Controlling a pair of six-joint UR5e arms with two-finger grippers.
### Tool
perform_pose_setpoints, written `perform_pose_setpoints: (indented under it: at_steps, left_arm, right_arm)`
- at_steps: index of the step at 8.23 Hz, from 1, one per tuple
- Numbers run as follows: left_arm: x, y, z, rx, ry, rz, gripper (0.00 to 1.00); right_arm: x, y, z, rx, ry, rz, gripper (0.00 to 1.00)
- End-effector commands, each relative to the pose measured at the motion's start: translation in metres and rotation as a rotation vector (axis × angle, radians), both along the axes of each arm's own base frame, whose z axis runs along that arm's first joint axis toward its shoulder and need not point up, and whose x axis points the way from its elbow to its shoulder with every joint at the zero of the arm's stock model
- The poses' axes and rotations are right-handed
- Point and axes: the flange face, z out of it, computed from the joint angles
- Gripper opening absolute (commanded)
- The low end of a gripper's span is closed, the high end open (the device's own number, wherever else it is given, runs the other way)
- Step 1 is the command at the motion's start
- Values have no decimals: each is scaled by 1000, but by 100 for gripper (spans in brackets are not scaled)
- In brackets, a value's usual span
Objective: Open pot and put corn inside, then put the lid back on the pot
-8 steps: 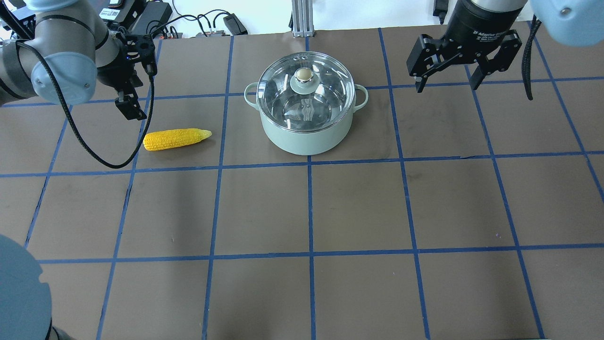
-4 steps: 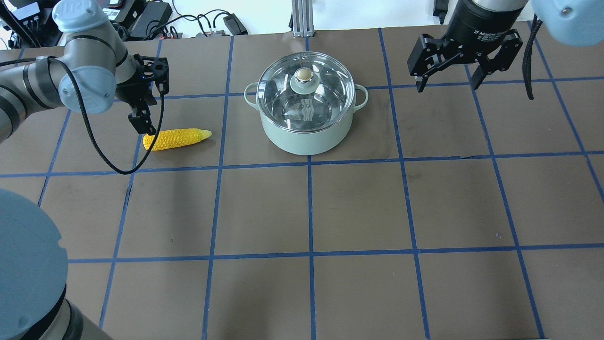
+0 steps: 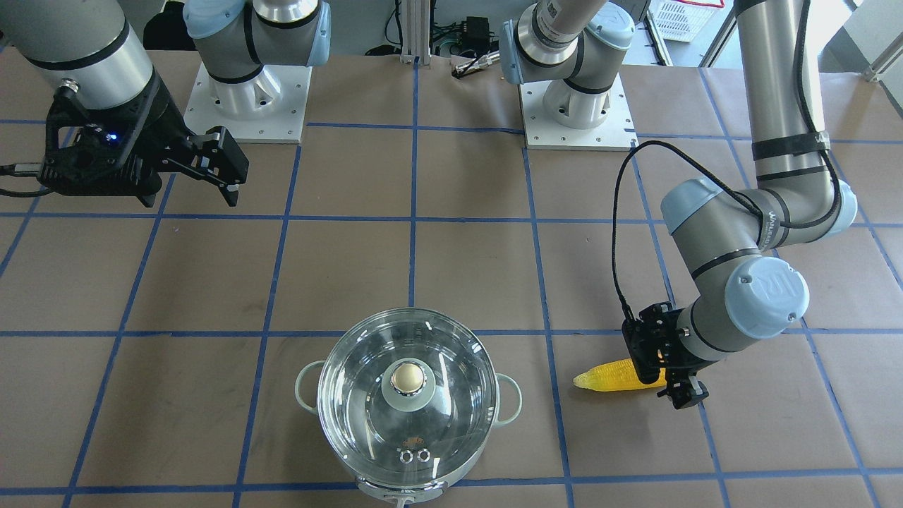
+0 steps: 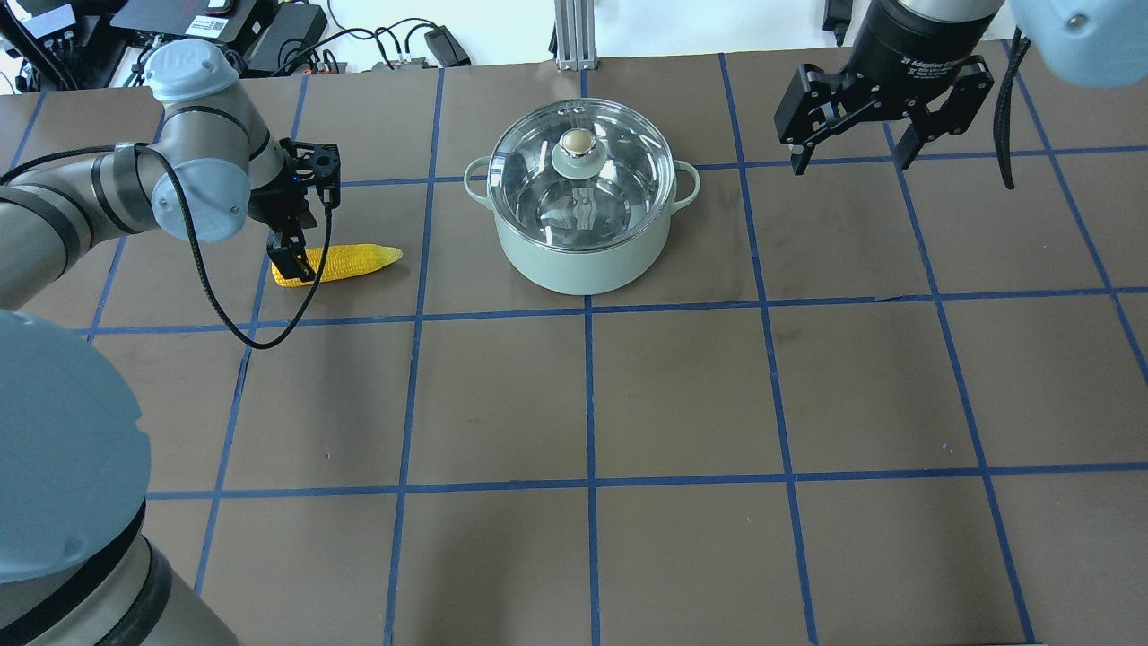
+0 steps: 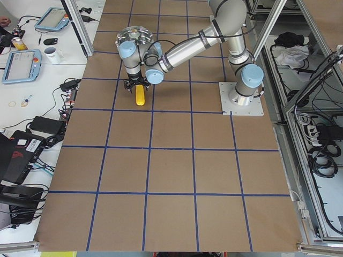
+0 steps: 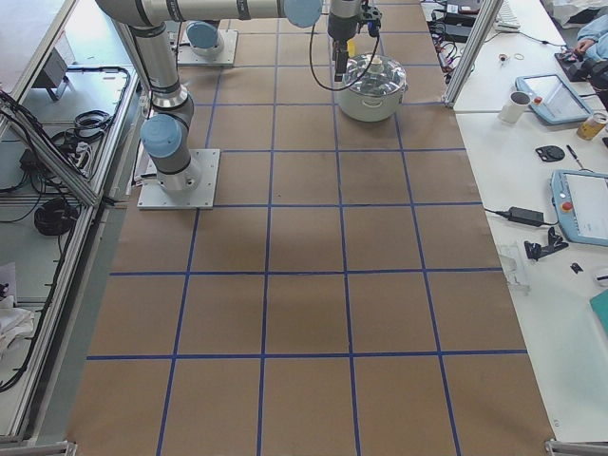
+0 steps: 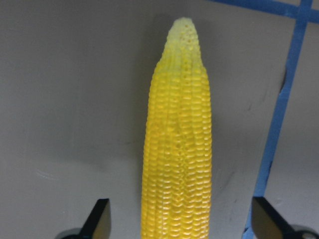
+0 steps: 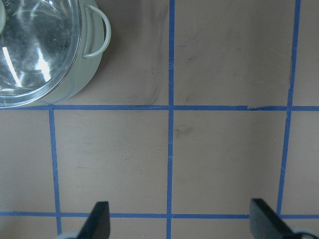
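The pot (image 4: 583, 256) stands at the table's far middle with the glass lid (image 4: 619, 179) on it, ball knob (image 4: 578, 142) up. The corn (image 4: 354, 260) lies on the table to the pot's left, pale tip towards the pot. My left gripper (image 4: 303, 238) is open and low, with its fingers still above the corn's thick end. The left wrist view shows the corn (image 7: 177, 149) between the two fingertips (image 7: 99, 221), not pinched. My right gripper (image 4: 849, 163) is open and empty, hanging high to the right of the pot. The right wrist view shows the pot (image 8: 75, 84) at its upper left.
Cables and power bricks (image 4: 287, 27) lie beyond the far table edge, beside a metal post (image 4: 574, 36). The arm bases (image 3: 247, 99) stand on the robot's side. Blue tape lines grid the brown table (image 4: 682, 395).
My left arm has moved down, so its open gripper is now above the corn's thick end. The right arm, pot and lid have not moved.
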Motion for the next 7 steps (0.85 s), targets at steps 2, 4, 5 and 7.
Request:
perform_pose_setpoints:
  at_steps: [2, 4, 5, 7]
  left_arm:
    - [1, -5, -27, 4, 3, -8, 100]
    - [0, -5, -29, 7, 7, -9, 100]
    - [1, -5, -28, 7, 3, -30, 79]
    - [1, -5, -28, 8, 7, -93, 1]
  right_arm:
    - [0, 0, 0, 0, -1, -1, 100]
    - [0, 0, 0, 1, -1, -3, 100]
    - [0, 0, 0, 1, -3, -4, 100]
    - [2, 0, 0, 0, -21, -11, 100]
